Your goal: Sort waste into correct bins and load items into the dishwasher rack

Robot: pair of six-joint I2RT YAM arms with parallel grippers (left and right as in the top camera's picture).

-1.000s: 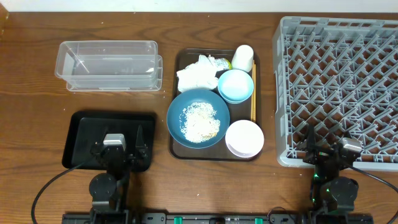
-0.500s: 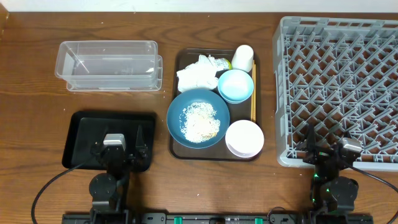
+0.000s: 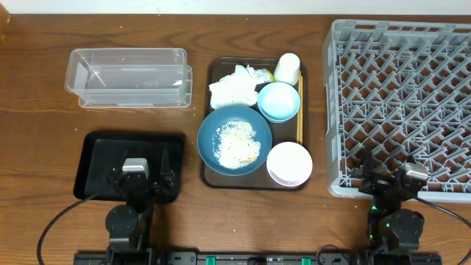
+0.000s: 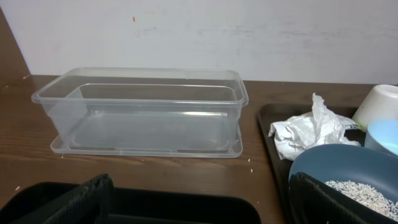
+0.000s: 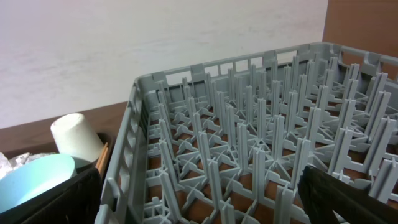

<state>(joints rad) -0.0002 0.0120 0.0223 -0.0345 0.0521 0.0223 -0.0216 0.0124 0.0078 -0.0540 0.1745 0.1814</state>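
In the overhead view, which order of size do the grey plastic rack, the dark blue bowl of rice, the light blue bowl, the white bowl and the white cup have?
1. Grey plastic rack
2. Dark blue bowl of rice
3. White bowl and light blue bowl, which look about alike
4. White cup

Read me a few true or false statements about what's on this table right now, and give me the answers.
1. The dish rack has no dishes in it. True.
2. The rice sits in the white bowl. False: the rice is in the dark blue bowl; the white bowl is empty.
3. The crumpled napkin lies on the brown tray. True.
4. The white cup is inside the clear container. False: the clear container is empty, and the white cup is on the brown tray.
5. The left gripper and the right gripper are both open and hold nothing. True.
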